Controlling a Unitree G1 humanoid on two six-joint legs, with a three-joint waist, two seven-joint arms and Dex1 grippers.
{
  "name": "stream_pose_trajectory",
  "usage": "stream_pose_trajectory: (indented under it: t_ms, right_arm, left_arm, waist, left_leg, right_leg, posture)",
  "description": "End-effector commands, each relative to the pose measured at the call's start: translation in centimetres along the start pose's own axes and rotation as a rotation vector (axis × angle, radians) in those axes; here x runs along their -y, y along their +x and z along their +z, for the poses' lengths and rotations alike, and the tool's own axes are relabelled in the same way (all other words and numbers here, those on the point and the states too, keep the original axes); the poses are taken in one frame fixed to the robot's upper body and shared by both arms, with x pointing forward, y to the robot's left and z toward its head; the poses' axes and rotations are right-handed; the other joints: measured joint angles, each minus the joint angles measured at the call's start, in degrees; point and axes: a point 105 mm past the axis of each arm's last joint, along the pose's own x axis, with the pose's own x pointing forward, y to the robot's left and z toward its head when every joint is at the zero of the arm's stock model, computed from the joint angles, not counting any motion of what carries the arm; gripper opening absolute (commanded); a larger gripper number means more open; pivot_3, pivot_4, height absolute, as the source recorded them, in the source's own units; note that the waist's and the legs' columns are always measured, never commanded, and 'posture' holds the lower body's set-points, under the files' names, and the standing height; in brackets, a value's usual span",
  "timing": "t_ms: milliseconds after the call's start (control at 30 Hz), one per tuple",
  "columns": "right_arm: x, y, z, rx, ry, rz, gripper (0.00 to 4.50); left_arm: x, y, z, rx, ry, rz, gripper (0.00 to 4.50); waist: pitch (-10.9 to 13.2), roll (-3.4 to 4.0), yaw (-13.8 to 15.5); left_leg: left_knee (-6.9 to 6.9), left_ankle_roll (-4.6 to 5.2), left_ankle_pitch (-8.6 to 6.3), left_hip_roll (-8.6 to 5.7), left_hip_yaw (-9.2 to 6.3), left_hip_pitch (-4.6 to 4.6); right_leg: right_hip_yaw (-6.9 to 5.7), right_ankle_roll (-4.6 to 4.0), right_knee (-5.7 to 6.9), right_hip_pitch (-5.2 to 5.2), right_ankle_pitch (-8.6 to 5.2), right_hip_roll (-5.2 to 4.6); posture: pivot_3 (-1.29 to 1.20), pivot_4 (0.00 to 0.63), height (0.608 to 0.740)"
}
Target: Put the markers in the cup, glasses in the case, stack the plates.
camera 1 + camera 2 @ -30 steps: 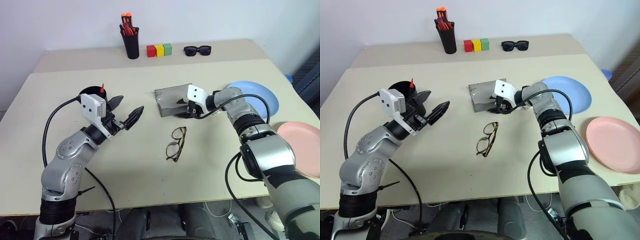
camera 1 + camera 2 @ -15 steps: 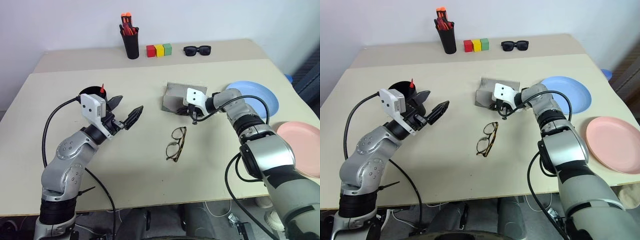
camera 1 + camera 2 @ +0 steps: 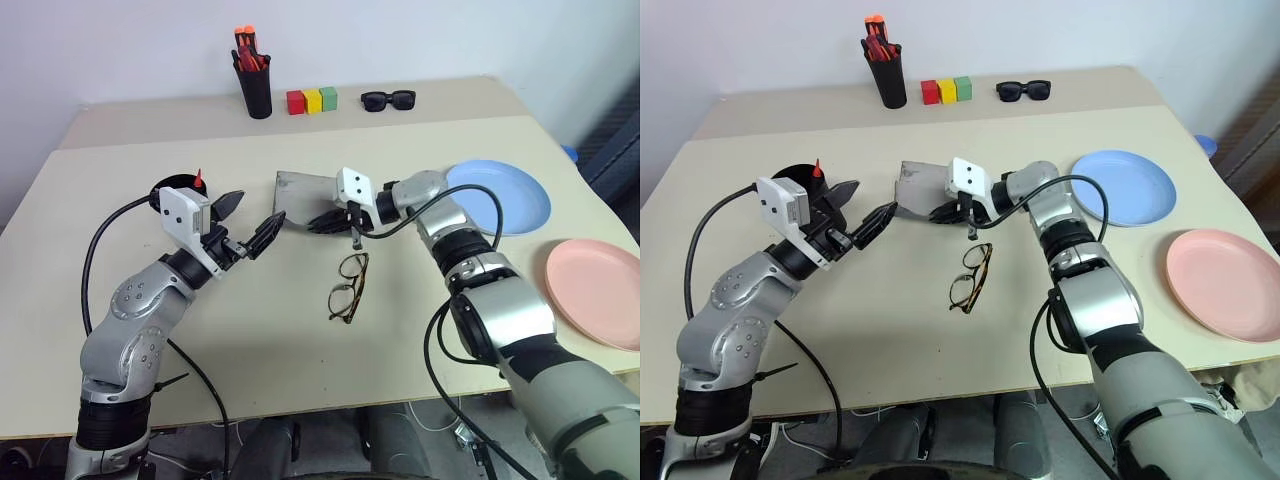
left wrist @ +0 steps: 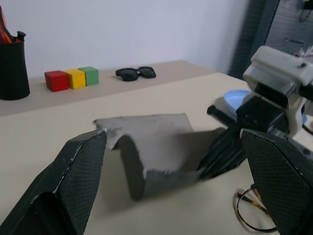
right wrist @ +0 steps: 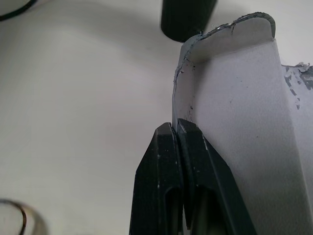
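— Where was the case?
— Mid-table, lid up, just beyond the glasses; the right gripper was pinched tight on its front edge.

— And the left gripper?
— Spread wide and empty, hovering beside the case, with the cup just behind it, a red marker poking out.
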Motion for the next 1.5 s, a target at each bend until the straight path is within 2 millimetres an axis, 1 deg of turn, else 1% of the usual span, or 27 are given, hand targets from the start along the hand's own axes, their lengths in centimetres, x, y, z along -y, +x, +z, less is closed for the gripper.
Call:
stream_pose_trajectory:
  t_ms: [33,100,233,433,467,500,533,567,600,633,667,767,800,900,1033,1100,1167,1233,1267,1333,1400,1500]
  right_arm:
    - [0.2,0.8,1.4,0.023,-0.041,-0.022,0.04]
    - [0.3,1.1,1.0,-0.002,-0.022,-0.045,0.04]
    - [0.3,1.2,-0.5,-0.084,-0.01,-0.068,0.04]
    - [-0.6,1.3,-0.9,-0.099,0.0,-0.011,0.04]
    - [-0.5,1.3,-0.9,-0.095,0.009,-0.019,0.04]
    - [-0.4,1.2,-0.8,-0.093,0.014,-0.029,0.59]
    - [-0.3,1.2,-0.7,-0.084,0.023,-0.038,0.87]
    - [-0.1,1.2,-0.4,-0.073,0.026,-0.043,1.35]
    - [0.1,1.1,-0.1,-0.059,0.024,-0.058,1.84]
    - [0.4,1.0,0.2,-0.048,0.016,-0.079,2.44]
    - [0.7,0.8,0.5,-0.039,0.009,-0.094,2.86]
    - [1.6,0.2,1.5,-0.007,-0.015,-0.136,4.4]
    - [1.9,-0.3,2.0,0.008,-0.02,-0.15,4.46]
    - [2.6,-2.1,3.2,0.055,-0.032,-0.174,4.46]
    - [3.5,-5.5,4.9,0.102,-0.068,-0.227,4.46]
    - [3.5,-7.3,6.0,0.146,-0.105,-0.251,4.46]
    - [2.4,-8.8,6.7,0.175,-0.215,-0.233,4.46]
    - [0.0,-9.6,6.2,0.143,-0.352,-0.16,4.46]
    - [-1.0,-9.8,5.8,0.122,-0.41,-0.128,4.46]
    - [-3.0,-9.9,5.3,0.091,-0.472,-0.05,4.46]
    - [-4.2,-9.7,4.9,0.05,-0.569,-0.005,4.46]
    - [-5.7,-9.1,3.8,-0.039,-0.723,0.078,4.46]
  left_arm:
    - [0.5,-0.2,1.2,0.038,0.03,-0.012,4.5]
    - [0.5,-0.3,1.1,0.038,0.03,-0.01,4.5]
    - [0.7,-0.3,1.0,0.036,0.026,-0.012,4.5]
    - [0.6,-0.1,0.9,0.034,0.028,-0.013,4.5]
    - [0.6,-0.1,0.9,0.035,0.028,-0.012,4.5]
    - [0.7,-0.1,0.9,0.035,0.028,-0.012,4.5]
    - [0.7,-0.1,0.9,0.035,0.028,-0.011,4.5]
    - [0.7,-0.1,0.9,0.035,0.026,-0.011,4.5]
    - [0.8,-0.1,0.9,0.034,0.026,-0.013,4.5]
    - [0.8,-0.1,0.8,0.033,0.025,-0.014,4.5]
    - [0.9,-0.1,0.8,0.033,0.024,-0.015,4.5]
    - [0.9,-0.1,0.9,0.033,0.024,-0.018,4.5]
    - [0.9,-0.1,0.9,0.032,0.025,-0.02,4.5]
    - [0.9,-0.6,1.0,0.018,0.041,-0.045,4.5]
    - [0.3,-1.9,1.3,-0.023,0.04,-0.091,4.5]
    - [-0.1,-2.6,1.4,-0.049,0.049,-0.106,4.5]
    - [-0.3,-3.6,1.1,-0.098,0.046,-0.135,4.5]
    - [-0.4,-4.7,0.5,-0.156,0.035,-0.162,4.5]
    - [-0.5,-5.2,0.2,-0.186,0.028,-0.175,4.5]
    - [-0.6,-6.2,-0.4,-0.237,0.032,-0.202,4.5]
    - [-0.5,-6.8,-0.6,-0.266,0.03,-0.226,4.5]
    - [-0.2,-7.3,-0.8,-0.292,0.02,-0.266,4.5]
  waist:
    - [0.0,0.0,0.0]
    - [0.0,0.0,0.0]
    - [0.0,0.0,0.0]
    - [0.0,0.0,0.0]
    - [0.0,0.0,0.0]
    - [0.0,0.0,-0.1]
    - [0.0,0.0,-0.1]
    - [0.0,0.0,-0.1]
    - [0.0,0.0,-0.1]
    - [0.0,0.0,-0.1]
    - [0.0,0.0,-0.1]
    - [0.0,0.0,-0.1]
    - [0.0,0.0,-0.1]
    - [0.0,0.0,0.0]
    - [0.0,0.01,0.0]
    - [0.0,0.03,0.0]
    - [0.0,0.03,0.0]
    - [0.0,0.03,0.0]
    - [0.0,0.03,0.0]
    - [0.0,0.04,0.0]
    - [0.1,0.1,0.0]
    - [0.1,0.18,-0.1]
  left_leg:
    - [0.0,0.0,0.0,0.0,0.0,0.0]
    - [0.0,0.0,0.0,0.0,0.01,0.0]
    - [0.0,0.0,0.0,-0.01,0.01,0.0]
    - [0.0,0.0,0.0,-0.01,0.03,0.0]
    - [0.0,0.0,0.0,-0.01,0.03,0.0]
    - [0.0,0.0,0.0,-0.01,0.03,0.0]
    - [0.0,0.0,0.0,-0.01,0.03,0.0]
    - [0.0,0.0,0.0,-0.01,0.04,0.0]
    - [0.0,0.0,0.0,0.0,0.03,0.0]
    - [0.0,0.0,0.0,0.0,0.03,0.0]
    - [0.0,0.0,0.0,0.0,0.03,0.0]
    - [0.0,0.0,0.0,-0.01,0.03,0.0]
    - [0.0,0.0,0.0,-0.01,0.03,0.0]
    - [0.0,0.0,0.0,-0.01,0.04,0.0]
    - [0.0,0.02,-0.01,-0.01,0.04,-0.02]
    - [-0.01,0.03,-0.02,0.0,0.04,-0.03]
    - [-0.03,0.04,-0.02,0.0,0.06,-0.03]
    - [-0.08,0.09,-0.06,0.01,0.06,-0.03]
    - [-0.09,0.14,-0.08,0.02,0.07,-0.03]
    - [-0.08,0.2,-0.13,0.02,0.12,-0.03]
    - [-0.07,0.24,-0.14,0.01,0.23,-0.03]
    - [-0.05,0.3,-0.17,0.03,0.43,0.07]
  right_leg:
    - [0.0,0.0,0.01,-0.01,0.0,0.0]
    - [0.02,0.0,0.02,-0.02,0.0,0.0]
    - [0.04,0.0,0.05,-0.04,0.0,0.0]
    - [0.05,0.0,0.05,-0.04,0.0,0.0]
    - [0.05,0.0,0.05,-0.03,0.0,0.0]
    - [0.05,0.0,0.05,-0.03,0.0,0.0]
    - [0.05,0.0,0.05,-0.03,0.0,0.0]
    - [0.05,0.0,0.05,-0.04,0.0,0.0]
    - [0.05,0.0,0.05,-0.04,0.0,0.01]
    - [0.05,0.0,0.06,-0.04,0.0,0.01]
    - [0.05,0.0,0.06,-0.04,0.0,0.01]
    - [0.05,0.0,0.05,-0.04,0.0,0.01]
    - [0.05,0.0,0.05,-0.04,0.0,0.01]
    - [0.06,0.0,0.05,-0.04,0.0,0.01]
    - [0.06,0.0,0.02,-0.04,0.0,0.01]
    - [0.05,0.0,0.01,-0.05,0.0,0.01]
    - [0.06,0.0,-0.01,-0.06,0.0,0.01]
    - [0.05,0.01,-0.05,-0.05,-0.01,0.01]
    - [0.05,0.02,-0.07,-0.04,-0.01,0.01]
    - [0.06,0.03,-0.14,-0.03,-0.02,0.0]
    - [0.13,0.03,-0.15,-0.04,-0.01,-0.03]
    - [0.3,0.09,-0.09,-0.04,0.02,0.0]
  posture:
    - [0.0,0.15,0.74]
    - [0.0,0.15,0.74]
    - [0.0,0.15,0.74]
    - [0.0,0.15,0.74]
    - [0.0,0.15,0.74]
    - [0.0,0.15,0.74]
    - [0.0,0.15,0.74]
    - [0.0,0.15,0.74]
    - [0.0,0.15,0.74]
    - [0.0,0.15,0.74]
    - [0.0,0.15,0.74]
    - [0.0,0.15,0.74]
    - [0.0,0.15,0.74]
    - [0.0,0.15,0.74]
    - [0.0,0.15,0.74]
    - [0.0,0.15,0.74]
    - [0.0,0.15,0.74]
    - [0.0,0.15,0.74]
    - [0.0,0.15,0.74]
    - [0.0,0.15,0.74]
    - [0.0,0.15,0.74]
    - [0.0,0.15,0.74]
